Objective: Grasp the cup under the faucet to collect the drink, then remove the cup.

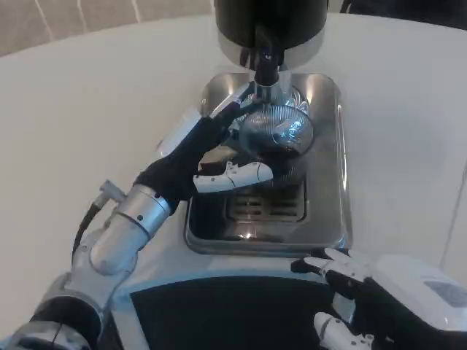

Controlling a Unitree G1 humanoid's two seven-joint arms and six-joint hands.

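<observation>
- The left hand was still open around the cup, its dark fingers curling up the cup's left side and a white finger lying across the cup's near side.
- The cup was clear and ribbed, with dark drink showing in its lower part; it stood upright directly below the faucet, at the far end of the tray.
- The faucet came down from a black dispenser standing behind the tray.
- The tray was steel, with a slotted grate in its floor just nearer than the cup.
- The right hand held nothing, its fingers spread apart, hovering over the table just in front of the tray's near right corner, well apart from the cup.
</observation>
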